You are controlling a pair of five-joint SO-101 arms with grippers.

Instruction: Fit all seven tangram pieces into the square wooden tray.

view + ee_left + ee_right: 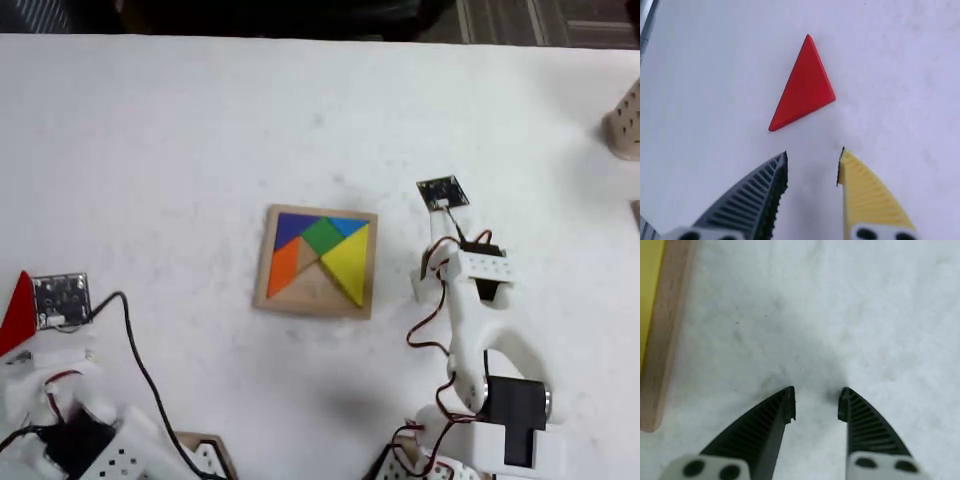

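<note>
The square wooden tray [263, 296] lies mid-table holding blue [290, 230], green [322, 236], light blue [349, 226], orange [284, 266] and yellow [347, 262] pieces; its near part shows bare wood. A red triangle [14, 314] lies flat on the table at the far left. My left gripper [812, 160] hovers open just short of the red triangle [805, 87], one finger black, one yellow, nothing between them. My right gripper [816, 402] is open over bare table beside the tray's right rim [667, 340], with the yellow piece [649, 290] just past the rim.
The left arm [70, 420] and its cable fill the near left corner; the right arm [485, 330] stands right of the tray. A perforated wooden object [625, 120] sits at the far right edge. A small wooden item [205, 455] lies at the near edge.
</note>
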